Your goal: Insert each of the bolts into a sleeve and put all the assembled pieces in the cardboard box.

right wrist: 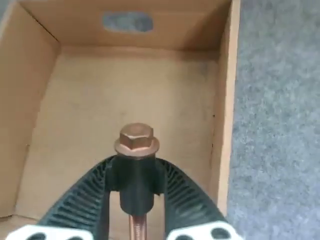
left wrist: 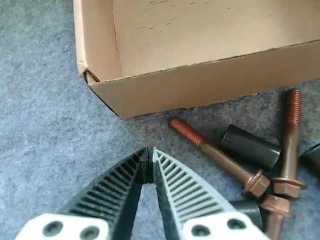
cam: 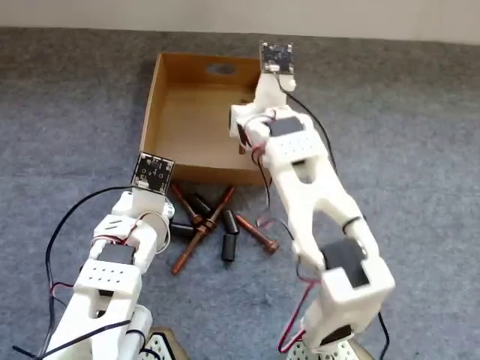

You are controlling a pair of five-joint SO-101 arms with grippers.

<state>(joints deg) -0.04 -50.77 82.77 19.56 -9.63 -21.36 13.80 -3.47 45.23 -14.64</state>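
Jaws of the left gripper [left wrist: 150, 154] are pressed together with nothing between them, over the carpet [left wrist: 45, 125] just before a corner of the box [left wrist: 200, 85]. In the high view, loose bolts [cam: 201, 229] and sleeves [cam: 229, 246] lie in a heap at 6 o'clock from the box, at about 4 o'clock from this gripper. Farther, the right gripper [right wrist: 136, 165] clamps a sleeve [right wrist: 136, 192] with a bolt [right wrist: 136, 140] through it, over the box floor near its 4 o'clock corner.
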